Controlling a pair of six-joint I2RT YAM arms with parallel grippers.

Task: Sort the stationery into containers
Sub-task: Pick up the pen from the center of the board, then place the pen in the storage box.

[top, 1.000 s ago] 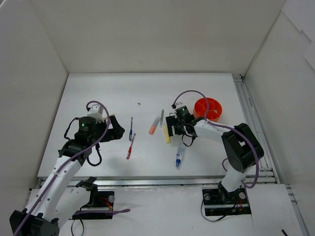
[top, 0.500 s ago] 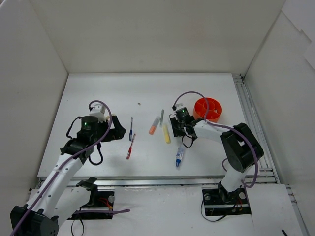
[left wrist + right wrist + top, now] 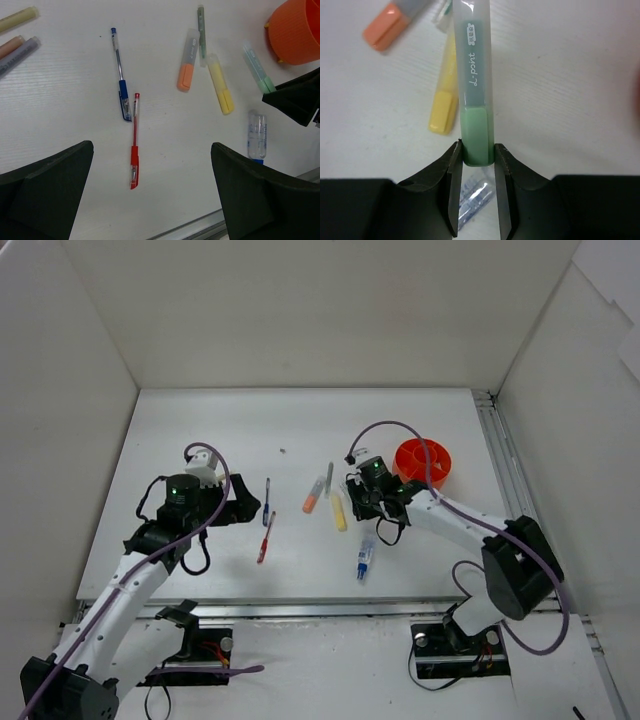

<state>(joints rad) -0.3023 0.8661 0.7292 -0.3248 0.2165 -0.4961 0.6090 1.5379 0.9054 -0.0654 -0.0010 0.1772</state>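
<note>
My right gripper (image 3: 477,150) (image 3: 356,498) is shut on the green cap end of a green marker (image 3: 474,100) (image 3: 257,74), left of the orange cup (image 3: 423,462) (image 3: 297,30). I cannot tell whether the marker is off the table. A yellow marker (image 3: 339,512) (image 3: 445,107), an orange marker (image 3: 313,497) and a grey pen (image 3: 328,478) lie just left of it. A blue-capped clear pen (image 3: 365,558) (image 3: 472,200) lies nearer the front. My left gripper (image 3: 243,510) (image 3: 152,145) hovers open beside a blue pen (image 3: 266,502) (image 3: 120,75) and a red pen (image 3: 265,538) (image 3: 135,155).
Three more markers, pale yellow (image 3: 17,19), pinkish (image 3: 10,46) and grey (image 3: 20,55), lie at the far left of the left wrist view. White walls enclose the table on three sides. A metal rail (image 3: 500,470) runs along its right edge.
My right gripper has closed on the green marker, and that arm's elbow has swung right. The left arm has crept slightly to the right and stayed open.
</note>
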